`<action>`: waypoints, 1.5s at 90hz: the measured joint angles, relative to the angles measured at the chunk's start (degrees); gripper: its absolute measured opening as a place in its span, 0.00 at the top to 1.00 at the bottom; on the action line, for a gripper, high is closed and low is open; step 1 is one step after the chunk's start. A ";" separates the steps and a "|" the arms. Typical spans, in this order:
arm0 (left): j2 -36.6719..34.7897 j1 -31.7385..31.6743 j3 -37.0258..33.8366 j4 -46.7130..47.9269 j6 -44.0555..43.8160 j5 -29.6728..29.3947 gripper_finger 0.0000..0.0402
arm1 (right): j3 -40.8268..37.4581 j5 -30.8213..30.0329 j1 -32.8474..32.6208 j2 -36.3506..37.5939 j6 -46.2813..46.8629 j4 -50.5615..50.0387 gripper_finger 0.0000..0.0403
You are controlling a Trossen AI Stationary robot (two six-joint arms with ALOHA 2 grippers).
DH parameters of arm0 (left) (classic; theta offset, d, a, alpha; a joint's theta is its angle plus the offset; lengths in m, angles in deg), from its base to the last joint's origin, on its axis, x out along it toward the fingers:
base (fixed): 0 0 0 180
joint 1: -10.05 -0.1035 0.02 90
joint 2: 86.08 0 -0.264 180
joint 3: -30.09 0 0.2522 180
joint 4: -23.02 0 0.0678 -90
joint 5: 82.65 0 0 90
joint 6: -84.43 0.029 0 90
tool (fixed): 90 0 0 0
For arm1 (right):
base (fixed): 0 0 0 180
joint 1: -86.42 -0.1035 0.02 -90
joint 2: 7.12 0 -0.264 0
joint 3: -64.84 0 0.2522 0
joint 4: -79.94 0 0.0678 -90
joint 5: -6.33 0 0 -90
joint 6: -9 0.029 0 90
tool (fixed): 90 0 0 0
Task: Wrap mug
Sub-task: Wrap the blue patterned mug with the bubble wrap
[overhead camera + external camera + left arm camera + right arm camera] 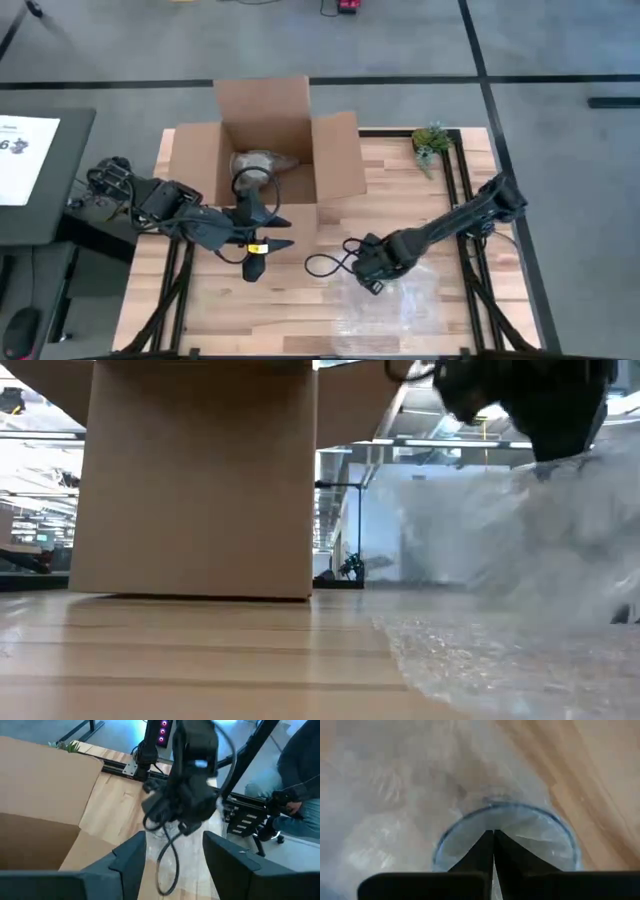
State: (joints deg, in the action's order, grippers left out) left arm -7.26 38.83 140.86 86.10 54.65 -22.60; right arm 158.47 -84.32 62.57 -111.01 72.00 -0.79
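A clear mug shows in the right wrist view as a round bluish rim [506, 808], standing upright amid a sheet of bubble wrap [385, 795] that lies on the table's near right part [400, 305]. My right gripper [493, 834] is shut and points down over the mug's opening [368, 278]. In the low view the wrap [500, 540] rises up to that gripper [545, 410]. My left gripper [262, 240] hangs open by the near wall of the cardboard box [265, 150], with nothing between its fingers [175, 865]. My right gripper comes from above, fingers pointing down, their tips at the middle of the mug's round opening [520, 827], where bubble wrap lies. The wrap is drawn up toward the gripper [540, 475]. A thin pale line shows between the fingers. Which layer or edge they have is hidden by the fingers.
The open box holds a wrapped bundle [258, 162]. A small green plant [432, 142] stands at the far right corner. A black cable [325, 265] loops beside the right gripper. A seated person [300, 770] is beyond the table. Bare wood lies at the near left [230, 310].
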 joint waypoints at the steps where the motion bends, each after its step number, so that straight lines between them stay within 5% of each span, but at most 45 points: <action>1: 0.00 0.01 -0.01 0.00 0.00 0.00 0.56 | -0.17 0.14 0.04 -0.25 -0.17 0.04 1.00; 26: 0.00 -0.01 -0.01 -0.22 0.00 0.04 0.56 | -0.99 0.81 0.43 -1.85 -1.86 0.88 1.00; 69: 0.00 0.01 0.00 -0.28 -0.28 0.04 0.56 | 2.57 2.25 -0.73 9.68 3.32 -0.64 1.00; 114: 0.00 0.01 -0.01 -0.28 -0.46 0.07 0.56 | -4.17 1.70 2.40 -1.90 -1.37 3.85 1.00; 135: 0.00 0.01 -0.01 -0.33 -0.65 0.07 0.56 | -0.44 3.57 3.12 -0.34 -3.56 -0.88 1.00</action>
State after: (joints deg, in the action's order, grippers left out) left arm -7.26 38.84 140.85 85.77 54.01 -22.54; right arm 158.03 -80.74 65.68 -111.35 68.44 -1.67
